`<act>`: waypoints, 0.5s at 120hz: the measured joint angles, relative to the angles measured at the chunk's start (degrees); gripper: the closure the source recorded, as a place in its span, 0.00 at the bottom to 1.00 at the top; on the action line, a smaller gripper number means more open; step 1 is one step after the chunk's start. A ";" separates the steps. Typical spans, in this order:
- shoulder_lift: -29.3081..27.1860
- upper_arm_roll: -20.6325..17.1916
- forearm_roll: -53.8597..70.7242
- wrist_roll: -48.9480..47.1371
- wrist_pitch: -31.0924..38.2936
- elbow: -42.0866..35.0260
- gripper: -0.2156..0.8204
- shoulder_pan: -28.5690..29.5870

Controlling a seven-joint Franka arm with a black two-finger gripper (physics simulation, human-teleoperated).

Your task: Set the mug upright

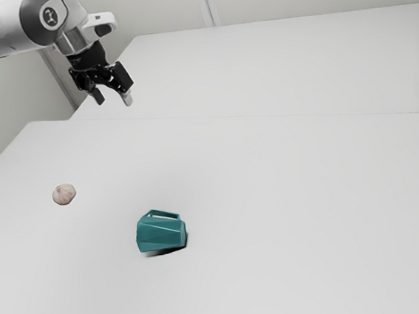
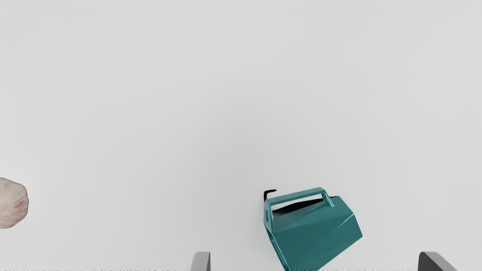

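The teal faceted mug (image 1: 161, 233) lies on its side on the white table, its handle toward the upper side in the exterior view. Up at the exterior view's upper left, the gripper (image 1: 113, 100) hangs well above the table, apart from the mug. In the wrist view the mug (image 2: 314, 233) appears partly between the spread fingertips of the open gripper (image 2: 314, 261), touching neither. Its handle shows clearly there, with a dark shadow beneath it.
A garlic bulb (image 1: 64, 194) rests on the table (image 1: 290, 223), to the exterior view's left of the mug; the wrist view catches part of the garlic (image 2: 12, 203). Behind the table is another white surface (image 1: 275, 69).
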 joint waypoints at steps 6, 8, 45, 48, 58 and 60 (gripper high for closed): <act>-0.15 0.00 0.00 -0.02 -0.11 0.00 0.21 -0.01; -0.19 -0.01 0.00 -0.02 -0.14 0.00 0.21 0.00; -2.24 -0.04 -0.39 -0.08 -0.36 -4.37 0.21 0.02; -3.21 -0.01 -0.88 -0.07 -0.34 -5.51 0.21 0.01; -6.64 1.25 -3.52 0.01 -0.31 -10.51 0.21 -0.86; -7.47 1.96 -4.50 0.04 -0.30 -11.96 0.21 -1.38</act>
